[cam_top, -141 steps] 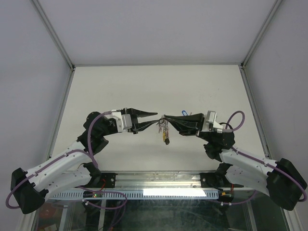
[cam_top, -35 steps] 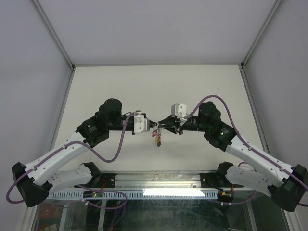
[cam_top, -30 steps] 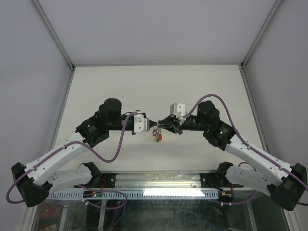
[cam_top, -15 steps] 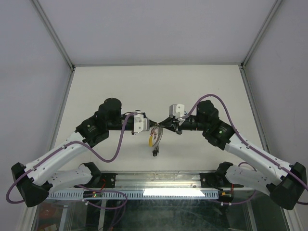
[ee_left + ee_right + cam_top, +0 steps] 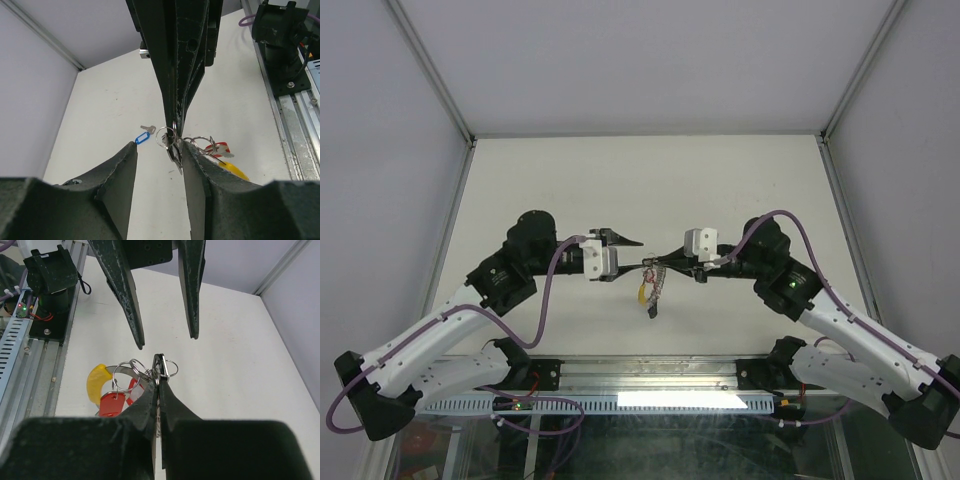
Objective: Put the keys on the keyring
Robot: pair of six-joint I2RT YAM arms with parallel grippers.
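My right gripper is shut on the silvery keyring and holds it above the table. Several keys hang from it on small rings, one with a yellow tag and one with a red tag. In the top view the bunch dangles below the right gripper. My left gripper is open, its fingers either side of the keyring, the right-hand one close beside it. One more key with a blue tag lies on the table.
White walls and metal corner posts enclose the pale tabletop. A metal rail with the arm bases runs along the near edge. The right arm's base stands on that rail in the left wrist view.
The left gripper has opened. The right gripper has closed on the ring, and the bunch now hangs from it alone.
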